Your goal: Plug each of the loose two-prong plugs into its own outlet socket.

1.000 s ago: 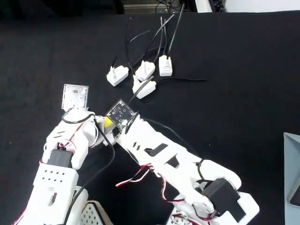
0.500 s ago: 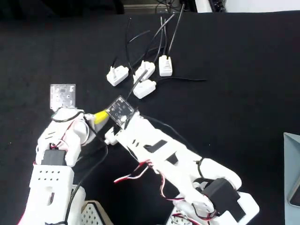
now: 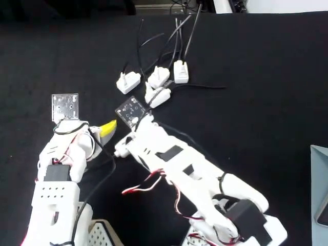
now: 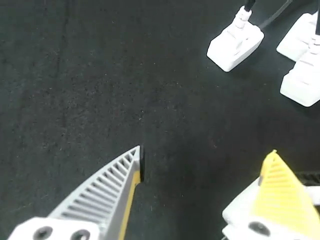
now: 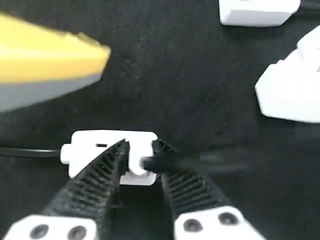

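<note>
**Surface.** A black cloth (image 3: 266, 102) covers the table from edge to edge. A cluster of white plug bodies (image 3: 158, 77), four in all, lies near its far middle. Whether each is a plug or a socket cannot be told. Their black leads (image 3: 177, 36) are short, with loose ends. A grey-blue object (image 3: 319, 174) sits at the cloth's right edge.

**Right gripper** (image 5: 140, 150). The black fingers are drawn close together and pinch a small white plug with a black lead, at another white body that lies apart from the cluster.

**Left gripper** (image 4: 206, 150). The fingers are spread wide with nothing between them, over bare cloth short of the cluster. Its yellow finger (image 3: 107, 128) sits just beside the right arm.
</note>
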Robot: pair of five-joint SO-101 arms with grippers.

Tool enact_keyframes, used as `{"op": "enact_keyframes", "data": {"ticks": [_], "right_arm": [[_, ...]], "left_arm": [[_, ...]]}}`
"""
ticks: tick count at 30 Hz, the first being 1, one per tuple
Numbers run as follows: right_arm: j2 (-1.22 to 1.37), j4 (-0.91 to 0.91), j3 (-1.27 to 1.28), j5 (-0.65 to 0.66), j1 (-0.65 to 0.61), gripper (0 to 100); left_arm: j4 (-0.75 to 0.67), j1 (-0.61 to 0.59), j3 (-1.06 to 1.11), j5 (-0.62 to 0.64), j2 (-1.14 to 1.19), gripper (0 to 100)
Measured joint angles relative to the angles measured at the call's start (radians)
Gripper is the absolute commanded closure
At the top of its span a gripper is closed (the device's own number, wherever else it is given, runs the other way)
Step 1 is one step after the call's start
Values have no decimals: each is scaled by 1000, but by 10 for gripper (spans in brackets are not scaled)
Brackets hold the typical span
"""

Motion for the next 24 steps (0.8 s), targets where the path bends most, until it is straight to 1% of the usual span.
{"op": "enact_keyframes", "data": {"ticks": [5, 15, 20, 24], "right_arm": [[-5, 0, 0, 0, 35, 986], [-5, -2, 0, 0, 49, 986], [-2, -92, -9, 2, 160, 986], [98, -187, -72, 2, 233, 982]], "left_arm": [[0, 0, 3, 0, 0, 636], [0, 0, 18, 0, 0, 636], [0, 0, 18, 0, 0, 636], [0, 0, 18, 0, 0, 636]]}}
